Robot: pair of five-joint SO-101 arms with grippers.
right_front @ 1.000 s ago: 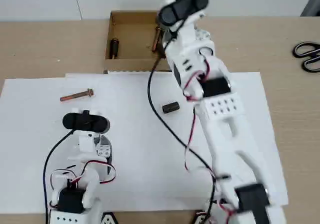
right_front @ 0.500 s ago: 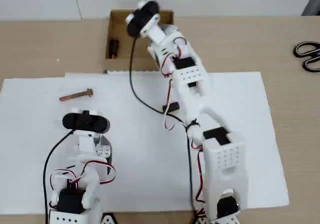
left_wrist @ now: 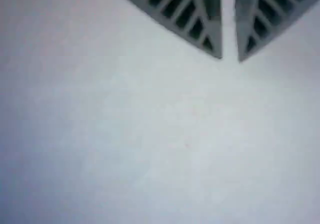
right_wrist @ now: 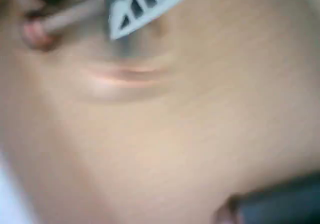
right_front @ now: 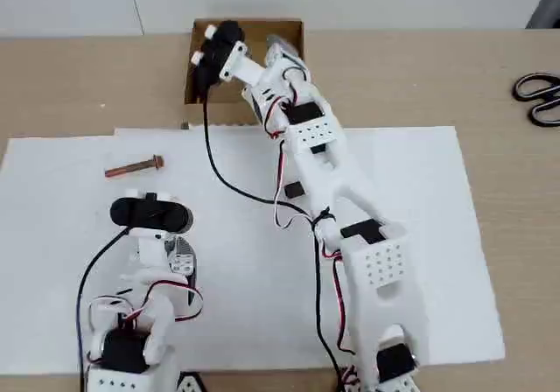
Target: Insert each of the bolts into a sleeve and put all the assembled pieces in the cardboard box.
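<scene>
Spanning the widest area is the tan surface [right_front: 70, 77]. On it lies a white paper sheet [right_front: 236, 304] whose far edge sits just beside the cardboard box [right_front: 290, 35]. The right arm [right_front: 315, 138] stretches across the sheet to the box, with the right claw [right_front: 210, 59] over the box's interior. A copper-coloured bolt [right_wrist: 65, 16] shows against the claw in the right wrist view, but it cannot be told whether the claw is clenched on it. A dark piece [right_wrist: 280, 204] nearby is too blurred to name.

The left claw [left_wrist: 229, 59] rests over the sheet, well apart from the box and clenched on nothing. Scissors [right_front: 538, 94] lie well off to the box's side. A loose bolt [right_front: 134, 166] lies on the sheet near the box's front corner. A black sleeve [right_front: 294, 189] sits farther from the box, half under the right arm.

The likely trouble is that sleeve: the arm or its slack cable could brush it and roll it away from the box. A piece let go too near the box's rim could also tip out onto the surface.
</scene>
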